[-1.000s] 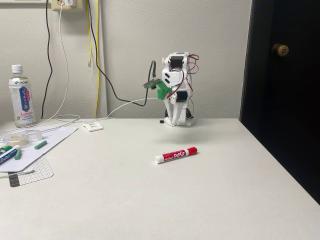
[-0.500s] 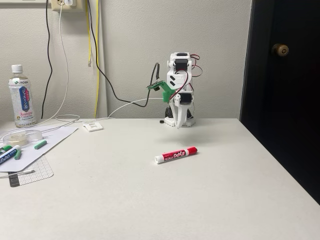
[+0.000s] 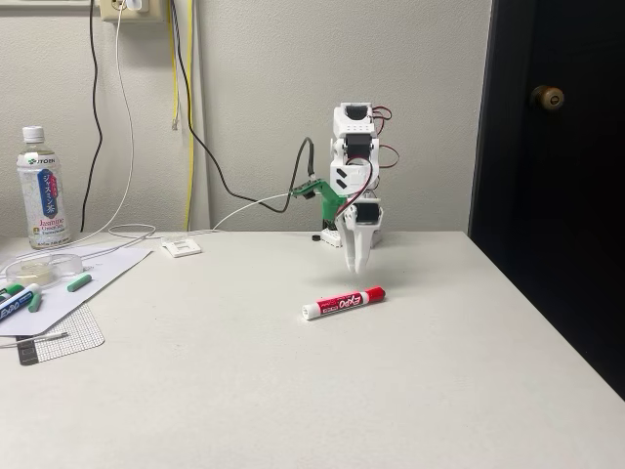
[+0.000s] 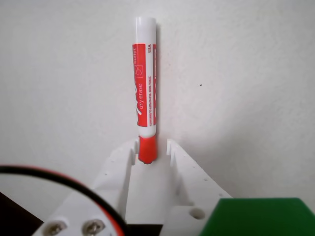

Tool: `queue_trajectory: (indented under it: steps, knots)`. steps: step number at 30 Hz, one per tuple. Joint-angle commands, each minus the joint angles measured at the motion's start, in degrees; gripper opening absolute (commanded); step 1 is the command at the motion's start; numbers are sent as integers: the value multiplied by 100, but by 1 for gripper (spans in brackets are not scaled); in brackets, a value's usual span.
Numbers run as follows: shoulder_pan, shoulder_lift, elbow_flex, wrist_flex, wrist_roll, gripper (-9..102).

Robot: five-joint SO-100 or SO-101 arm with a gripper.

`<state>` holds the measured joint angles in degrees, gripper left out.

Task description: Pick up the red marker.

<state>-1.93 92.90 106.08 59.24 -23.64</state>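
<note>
The white two-finger gripper (image 3: 354, 266) hung above the white worktop (image 3: 293, 391), fingers parted and empty, framing the short red-capped dry-erase marker (image 4: 146, 91) for descent.

- We counted one red marker (image 3: 343, 302) on the table (image 3: 293, 391).
- We saw one bottle (image 3: 42, 189).
- We saw one robot arm (image 3: 350, 171).
- We saw one doorknob (image 3: 547, 97).

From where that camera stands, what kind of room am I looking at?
Probably a home or a small office, not a lab: a plain white table against a wall, a dark door with a round knob, and a tea bottle beside loose papers and cables.
</note>
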Motion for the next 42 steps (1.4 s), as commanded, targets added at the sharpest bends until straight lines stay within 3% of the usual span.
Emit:
queue_trajectory:
  steps: [1,9,42]
  knots:
    - [-44,18,-62,-97,44,20]
    - [-79,-132,-70,-299,114,26]
    - [114,-1459,-650,-817,-299,25]
